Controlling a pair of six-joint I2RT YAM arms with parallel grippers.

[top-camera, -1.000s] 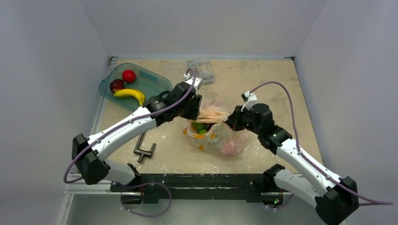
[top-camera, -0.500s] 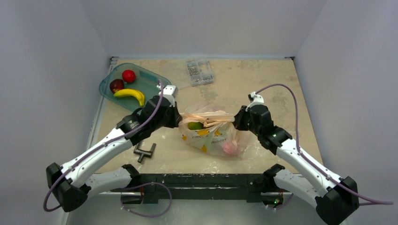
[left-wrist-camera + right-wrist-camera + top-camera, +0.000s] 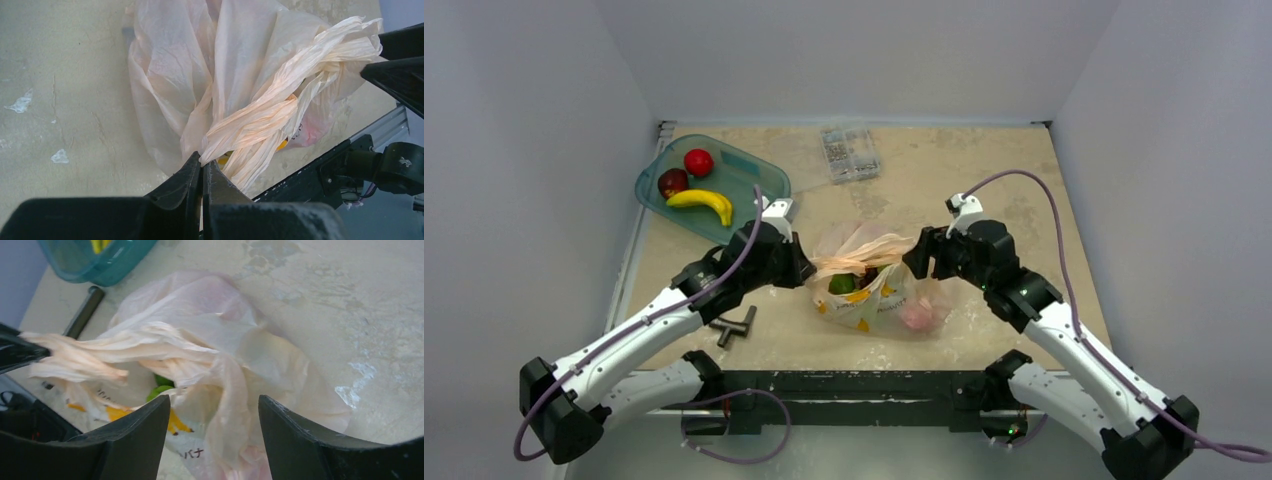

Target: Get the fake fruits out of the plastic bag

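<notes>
The pale-orange plastic bag [image 3: 874,295] lies crumpled mid-table. A green lime [image 3: 844,284] and a pinkish fruit [image 3: 914,316] show through it. My left gripper [image 3: 807,272] is shut on the bag's twisted handles [image 3: 260,117], and its fingertips [image 3: 202,161] pinch the end of them. My right gripper [image 3: 914,258] is open just above the bag's right side. Bag film [image 3: 200,310] lies below its spread fingers [image 3: 214,402], which grip nothing. The lime [image 3: 159,386] peeks out of the bag mouth. A red apple [image 3: 698,162], a dark red fruit [image 3: 672,182] and a banana [image 3: 701,201] lie in the tray.
The teal tray [image 3: 764,178] sits at the back left. A clear box of small parts [image 3: 849,152] stands at the back centre. A grey metal clamp [image 3: 734,325] lies near the front left, below my left arm. Walls enclose the table on three sides.
My left gripper closed on the bag handles and drew them left. My right gripper opened and let go of the handles, which now bunch toward the left gripper.
</notes>
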